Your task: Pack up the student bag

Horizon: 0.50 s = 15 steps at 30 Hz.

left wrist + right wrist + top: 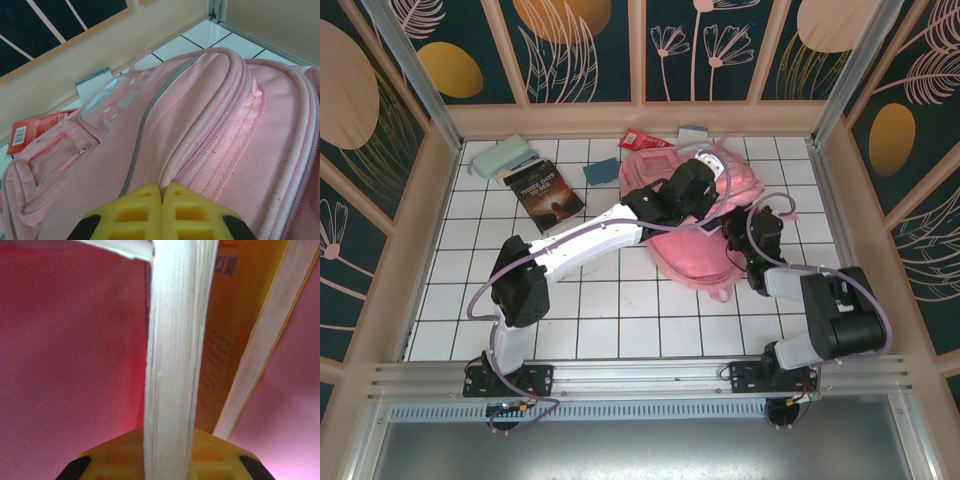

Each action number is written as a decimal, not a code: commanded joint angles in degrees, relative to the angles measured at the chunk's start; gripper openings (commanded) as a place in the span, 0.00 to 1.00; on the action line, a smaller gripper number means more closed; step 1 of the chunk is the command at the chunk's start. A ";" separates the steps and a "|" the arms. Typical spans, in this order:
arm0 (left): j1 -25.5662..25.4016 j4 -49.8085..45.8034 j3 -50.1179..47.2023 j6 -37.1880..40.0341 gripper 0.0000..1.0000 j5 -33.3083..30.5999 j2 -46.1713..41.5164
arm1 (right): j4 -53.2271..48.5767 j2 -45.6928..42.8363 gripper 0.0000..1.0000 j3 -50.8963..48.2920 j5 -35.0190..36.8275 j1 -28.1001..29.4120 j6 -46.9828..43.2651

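While the left gripper (161, 190) sits closed on the student bag (215, 120), the right gripper (167, 442) pinches a book (175, 340)

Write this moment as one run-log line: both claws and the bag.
phase: packing | left claw: shut, pinching student bag fabric | right claw: shut on book, inside the bag | beside it: orange-covered book

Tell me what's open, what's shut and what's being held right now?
student bag: lying on the table, main pocket open.
white-edged book: closed, held inside the bag.
orange book: inside the bag, beside the held one.
left gripper: shut, tips against the bag's fabric.
right gripper: shut on the white-edged book.
dark book: closed, flat on the table.
red packet: lying behind the bag.
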 commanded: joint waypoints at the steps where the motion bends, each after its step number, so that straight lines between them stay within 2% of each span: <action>1: -0.04 5.13 3.66 -2.16 0.00 0.41 -1.10 | 8.65 4.92 0.00 4.46 7.95 1.97 6.95; 3: 0.00 5.14 3.56 -2.38 0.00 0.53 -1.05 | 11.31 7.78 0.00 5.68 9.48 3.07 8.30; 8: 0.00 4.91 3.65 -2.63 0.00 0.87 -0.66 | 3.64 11.03 0.00 10.96 13.95 5.86 10.28; 9: 0.01 4.72 3.74 -2.73 0.00 1.01 -0.66 | 1.94 11.87 0.04 12.43 13.18 6.09 10.29; 10: -0.03 4.62 3.74 -2.74 0.00 1.18 -0.59 | 0.79 12.55 0.15 13.58 12.48 6.24 10.01; 11: -0.04 4.54 3.74 -2.74 0.00 1.15 -0.65 | 0.54 12.92 0.21 14.07 12.33 6.56 9.51; 15: -0.04 4.56 3.30 -2.83 0.00 0.78 -0.59 | -3.29 13.19 0.41 15.12 12.00 7.39 7.90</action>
